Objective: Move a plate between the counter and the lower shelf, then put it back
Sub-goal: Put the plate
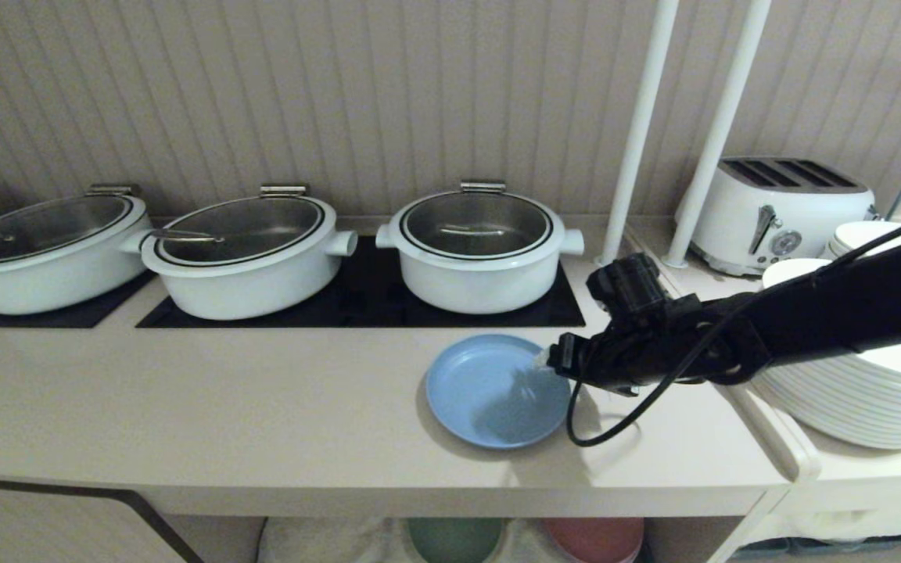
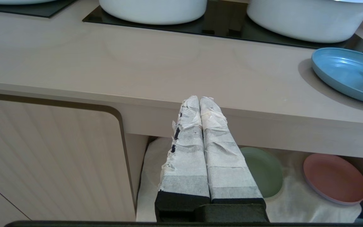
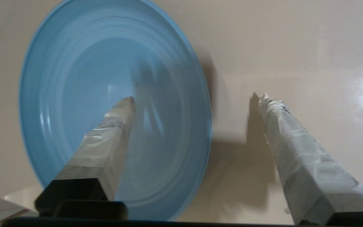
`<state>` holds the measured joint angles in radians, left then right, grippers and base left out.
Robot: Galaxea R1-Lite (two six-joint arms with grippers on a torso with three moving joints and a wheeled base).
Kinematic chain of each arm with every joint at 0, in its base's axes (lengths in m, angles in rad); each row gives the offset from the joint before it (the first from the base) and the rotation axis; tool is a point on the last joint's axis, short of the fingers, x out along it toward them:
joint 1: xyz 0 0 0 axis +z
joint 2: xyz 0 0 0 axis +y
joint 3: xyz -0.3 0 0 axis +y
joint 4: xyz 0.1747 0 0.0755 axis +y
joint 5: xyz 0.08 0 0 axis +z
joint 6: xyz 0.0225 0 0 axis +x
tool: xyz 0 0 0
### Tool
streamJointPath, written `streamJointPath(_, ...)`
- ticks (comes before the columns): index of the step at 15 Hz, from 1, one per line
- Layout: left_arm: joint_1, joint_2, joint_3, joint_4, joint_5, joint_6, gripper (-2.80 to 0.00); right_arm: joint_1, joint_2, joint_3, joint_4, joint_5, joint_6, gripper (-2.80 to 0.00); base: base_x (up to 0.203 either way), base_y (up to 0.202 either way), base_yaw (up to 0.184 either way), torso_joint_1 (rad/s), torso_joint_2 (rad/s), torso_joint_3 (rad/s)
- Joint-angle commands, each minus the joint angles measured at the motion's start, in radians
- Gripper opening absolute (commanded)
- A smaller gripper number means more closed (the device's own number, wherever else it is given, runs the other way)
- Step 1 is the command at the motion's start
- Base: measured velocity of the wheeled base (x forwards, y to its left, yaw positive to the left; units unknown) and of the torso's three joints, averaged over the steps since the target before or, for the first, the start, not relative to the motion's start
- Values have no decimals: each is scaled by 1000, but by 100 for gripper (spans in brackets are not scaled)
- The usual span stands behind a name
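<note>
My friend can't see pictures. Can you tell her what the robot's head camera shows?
A light-blue plate lies flat on the beige counter, with the robot's right pincer open over its right rim. Behind stand three white pots on black cooktop panels; stacked white plates and a toaster sit to the right.

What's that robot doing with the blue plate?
The blue plate lies flat on the counter. The right gripper is open over the plate's rim, one finger above the plate and one above the counter, not holding it. The left gripper waits shut, in front of the counter and higher than its top.
</note>
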<state>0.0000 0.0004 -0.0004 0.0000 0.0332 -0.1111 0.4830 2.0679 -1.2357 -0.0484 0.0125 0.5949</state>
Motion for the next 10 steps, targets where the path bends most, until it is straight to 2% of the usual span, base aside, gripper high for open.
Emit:
streamJointPath(1,0,0,0,0,1,-1,-280,0,-37,10,1,1,2,0,0,0,0,0,0,0)
streamJointPath(10,0,0,-1,0,1,-1,-280,0,-154,123,-5,-2,-21,0,0,0,0,0,0,0)
